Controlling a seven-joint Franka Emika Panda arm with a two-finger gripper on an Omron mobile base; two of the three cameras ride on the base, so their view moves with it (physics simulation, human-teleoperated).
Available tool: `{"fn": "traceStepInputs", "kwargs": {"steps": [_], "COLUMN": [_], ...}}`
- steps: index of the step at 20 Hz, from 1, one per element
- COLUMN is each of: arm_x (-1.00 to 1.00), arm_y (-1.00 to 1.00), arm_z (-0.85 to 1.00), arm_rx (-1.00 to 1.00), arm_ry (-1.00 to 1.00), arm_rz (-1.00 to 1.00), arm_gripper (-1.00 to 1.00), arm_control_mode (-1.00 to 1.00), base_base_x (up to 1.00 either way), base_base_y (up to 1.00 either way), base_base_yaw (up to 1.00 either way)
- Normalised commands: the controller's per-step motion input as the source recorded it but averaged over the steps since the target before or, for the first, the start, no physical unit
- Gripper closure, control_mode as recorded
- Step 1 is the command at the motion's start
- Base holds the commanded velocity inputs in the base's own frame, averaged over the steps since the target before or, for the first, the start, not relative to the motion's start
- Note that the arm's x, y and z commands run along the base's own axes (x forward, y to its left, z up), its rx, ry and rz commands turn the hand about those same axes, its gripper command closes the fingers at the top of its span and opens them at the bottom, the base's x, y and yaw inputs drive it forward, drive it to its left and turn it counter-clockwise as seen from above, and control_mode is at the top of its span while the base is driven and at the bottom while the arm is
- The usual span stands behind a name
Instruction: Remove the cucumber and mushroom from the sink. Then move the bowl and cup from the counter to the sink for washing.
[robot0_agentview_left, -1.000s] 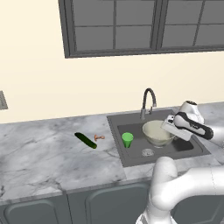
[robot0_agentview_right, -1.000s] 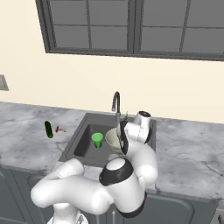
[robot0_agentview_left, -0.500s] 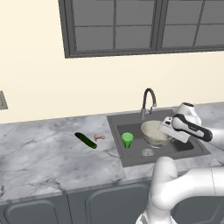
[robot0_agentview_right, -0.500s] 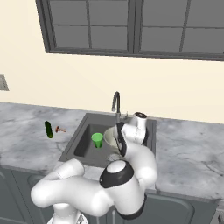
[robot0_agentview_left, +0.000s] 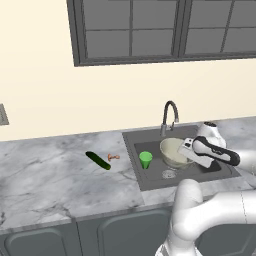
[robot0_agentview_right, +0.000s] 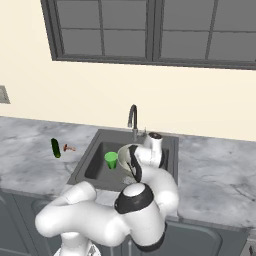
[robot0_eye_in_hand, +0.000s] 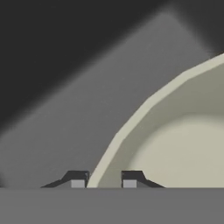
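Since before, the gripper (robot0_eye_in_hand: 103, 180) has loosened slightly, its fingers narrowly astride the bowl (robot0_agentview_left: 173, 151) rim. Cucumber (robot0_agentview_left: 98, 160) and mushroom (robot0_agentview_left: 113, 157) lie on the counter (robot0_agentview_left: 45, 175) at nine o'clock of the sink (robot0_agentview_left: 134, 165); the cup (robot0_agentview_left: 145, 159) and bowl are inside, so only the release is left.

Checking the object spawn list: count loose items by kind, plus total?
Vegetables: 2, the cucumber and the mushroom, both on the counter.
Dishes: 2, the cup and the bowl, both in the sink.
Total: 4
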Motion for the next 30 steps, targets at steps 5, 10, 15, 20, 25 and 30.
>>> {"fn": "traceStepInputs", "kwargs": {"steps": [5, 10, 15, 20, 25, 30], "arm_x": [0.19, 0.16, -0.04, -0.18, -0.15, -0.04], "arm_y": [0.05, 0.0, 0.0, 0.0, 0.0, 0.0], "arm_z": [-0.18, -0.18, -0.12, -0.09, -0.14, -0.18], "arm_rx": [-0.08, -0.08, -0.09, -0.09, -0.08, -0.06], "arm_ry": [0.12, 0.16, 0.16, 0.13, 0.06, 0.02], "arm_rz": [0.0, 0.0, 0.0, 0.0, 0.0, 0.0], "arm_gripper": [1.0, 1.0, 1.0, 1.0, 1.0, 1.0], "arm_control_mode": [-1.0, -1.0, -1.0, -1.0, -1.0, -1.0], "base_base_x": [0.0, 0.0, 0.0, 0.0, 0.0, 0.0], "base_base_y": [0.0, 0.0, 0.0, 0.0, 0.0, 0.0], "base_base_yaw": [0.0, 0.0, 0.0, 0.0, 0.0, 0.0]}}
